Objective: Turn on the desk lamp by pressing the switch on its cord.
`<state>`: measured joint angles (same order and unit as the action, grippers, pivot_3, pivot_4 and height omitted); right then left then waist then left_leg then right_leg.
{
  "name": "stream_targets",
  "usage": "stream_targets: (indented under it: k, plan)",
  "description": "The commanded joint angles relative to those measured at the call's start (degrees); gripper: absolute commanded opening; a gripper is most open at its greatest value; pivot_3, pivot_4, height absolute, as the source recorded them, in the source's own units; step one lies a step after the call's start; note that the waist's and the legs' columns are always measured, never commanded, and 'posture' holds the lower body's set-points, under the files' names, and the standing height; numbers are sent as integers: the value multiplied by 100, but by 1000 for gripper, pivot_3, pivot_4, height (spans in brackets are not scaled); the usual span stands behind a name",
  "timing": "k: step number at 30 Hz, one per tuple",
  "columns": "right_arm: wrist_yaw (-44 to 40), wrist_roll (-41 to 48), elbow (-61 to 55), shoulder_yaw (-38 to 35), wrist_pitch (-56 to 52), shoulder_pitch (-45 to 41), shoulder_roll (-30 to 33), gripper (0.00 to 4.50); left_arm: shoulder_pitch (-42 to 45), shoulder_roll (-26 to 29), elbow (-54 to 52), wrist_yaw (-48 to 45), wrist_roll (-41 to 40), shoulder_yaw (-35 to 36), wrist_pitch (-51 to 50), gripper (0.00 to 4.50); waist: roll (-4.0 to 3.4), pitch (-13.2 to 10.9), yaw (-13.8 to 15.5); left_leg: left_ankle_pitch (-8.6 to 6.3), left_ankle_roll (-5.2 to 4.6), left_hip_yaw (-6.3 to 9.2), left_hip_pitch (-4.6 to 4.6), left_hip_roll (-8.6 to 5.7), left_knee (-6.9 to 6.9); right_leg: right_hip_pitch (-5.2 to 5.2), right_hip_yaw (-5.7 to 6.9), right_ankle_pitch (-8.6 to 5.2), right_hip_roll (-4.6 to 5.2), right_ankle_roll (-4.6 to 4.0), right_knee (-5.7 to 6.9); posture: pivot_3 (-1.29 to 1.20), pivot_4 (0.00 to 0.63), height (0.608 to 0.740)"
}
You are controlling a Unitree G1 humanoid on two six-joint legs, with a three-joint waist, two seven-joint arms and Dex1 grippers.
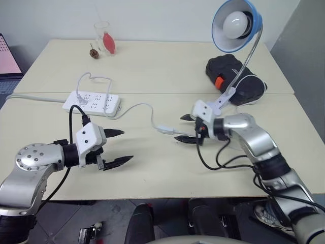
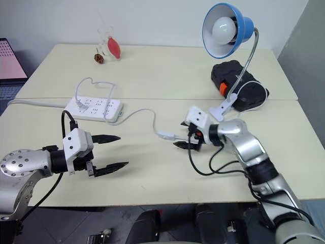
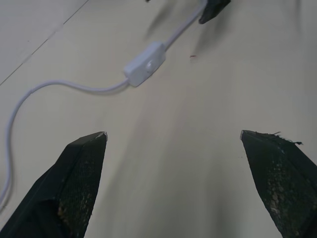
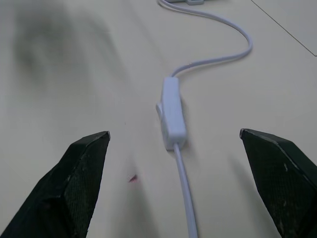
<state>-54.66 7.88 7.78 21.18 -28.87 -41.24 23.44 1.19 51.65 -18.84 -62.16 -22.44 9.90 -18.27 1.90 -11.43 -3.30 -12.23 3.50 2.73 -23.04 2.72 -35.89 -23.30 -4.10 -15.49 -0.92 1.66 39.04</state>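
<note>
The switch (image 1: 164, 129) lies flat on the pale surface (image 1: 152, 173), near the middle of its front half, with the thin white cord (image 1: 143, 107) running out of both its ends. One stretch curves away to the white power strip (image 1: 92, 101) on the robot's left; the other runs toward the right claw (image 1: 187, 128).

The right claw comes in from the robot's right and points leftward at the switch. Its two black fingers (image 4: 81, 173) stand wide apart and hold nothing. In the right wrist view the switch (image 4: 172, 113) sits just ahead of the fingertips, lined up with the gap between them, and the cord passes back down that gap. The fingertips are just beside the switch, not touching it.

The left claw (image 1: 117, 147) hovers over the front left of the surface, also spread wide and empty, pointing toward the switch from the opposite side but well apart from it. In the left wrist view the switch (image 3: 144, 63) lies ahead and off to one side.

The desk lamp (image 1: 236, 24) stands at the right rear, its blue shade facing forward, its white clip base (image 1: 225, 100) beside a black object (image 1: 234, 76).
</note>
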Motion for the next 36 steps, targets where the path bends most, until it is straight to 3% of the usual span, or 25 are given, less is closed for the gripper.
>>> stream_targets:
  k: [1, 9, 12, 25, 36]
  plan:
    - [-99, -193, 514, 128, 324, -289, -198, 4393, 64, 42, -194, -23, -27, -34, 49, 4500, 0, 0, 6, 0, 0, 0, 0, 0, 2, 0, 0, 0, 0, -1, -1, 0, 150, 740]
    - [-100, -442, 1371, 147, 722, -583, -515, 4393, -46, 4, -240, 24, 18, -80, 120, 4500, -2, -1, 2, 0, 0, 1, -1, 0, 1, 0, 1, 0, 0, -1, 0, 0, 150, 740]
    - [-139, -505, 1524, 136, 814, -613, -549, 3958, -61, -13, -204, 35, 46, -110, 172, 4500, -2, -1, 3, 0, 0, 3, -1, 0, 1, 0, 2, 0, 0, 0, 1, 0, 150, 740]
    - [-337, -729, 1487, 173, 1106, -530, -471, 431, 84, -80, 133, 43, 206, -236, 462, 4500, -2, -1, 2, 0, 0, 3, -1, 0, 1, 0, 2, 0, 0, 0, 2, 0, 150, 740]
    - [-1007, -156, -151, 3, 137, -376, -15, 354, 957, -153, 226, -238, -311, -396, 40, 4500, -3, -2, 6, 0, 0, 9, -4, -1, 1, 0, 6, 0, -1, 0, 2, 0, 150, 740]
